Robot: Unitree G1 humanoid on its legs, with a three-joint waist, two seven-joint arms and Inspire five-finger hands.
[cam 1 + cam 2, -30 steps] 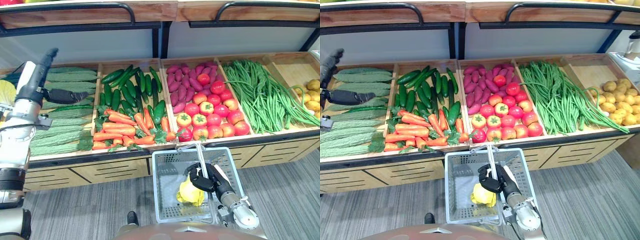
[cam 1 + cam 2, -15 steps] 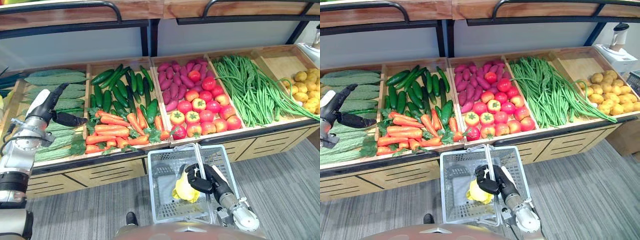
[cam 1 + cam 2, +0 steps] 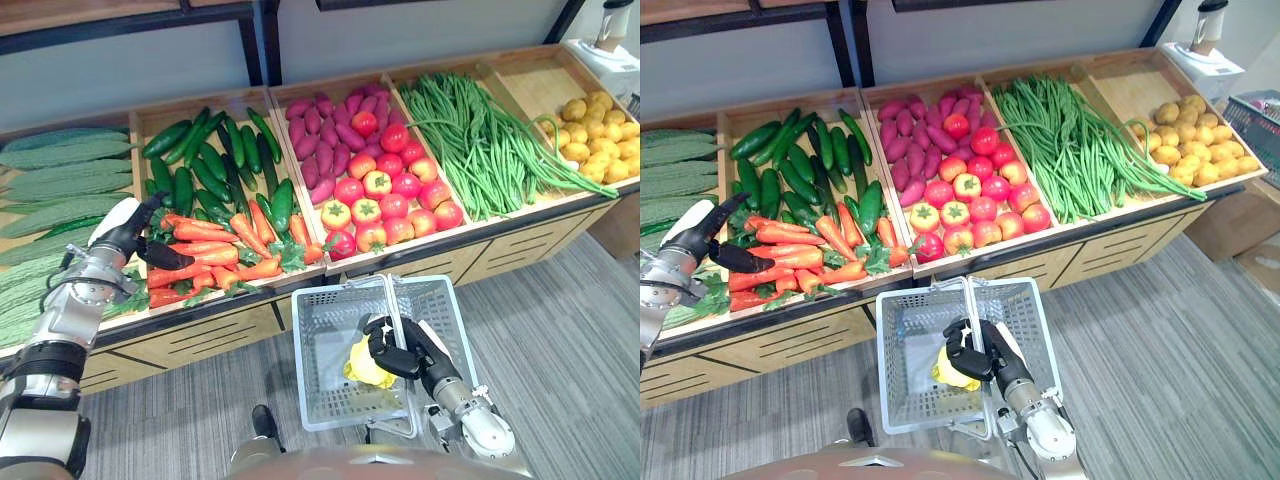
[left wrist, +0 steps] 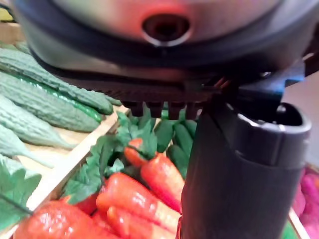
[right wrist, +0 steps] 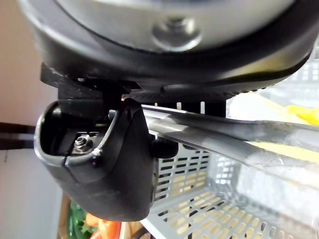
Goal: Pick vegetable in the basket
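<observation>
My right hand (image 3: 402, 353) is shut on the metal handle (image 5: 234, 137) of a grey mesh basket (image 3: 325, 315), which hangs in front of the stall's drawers. A yellow vegetable (image 3: 363, 368) lies inside the basket. My left hand (image 3: 128, 232) is open, fingers straight, hovering over the left edge of the carrot pile (image 3: 222, 250). Orange carrots (image 4: 149, 186) with green leaves lie just beyond it. Bitter gourds (image 3: 60, 185) fill the crate to its left.
Along the wooden stall lie dark cucumbers (image 3: 215, 160), purple sweet potatoes (image 3: 320, 135), tomatoes (image 3: 385, 195), long green beans (image 3: 480, 130) and potatoes (image 3: 600, 130). A white appliance (image 3: 605, 45) stands at the far right. Grey carpet floor (image 3: 560, 340) spreads beside the basket.
The camera has swung right and down. My left hand has come down from above the bitter gourds to the left edge of the carrots. My right hand keeps the basket handle.
</observation>
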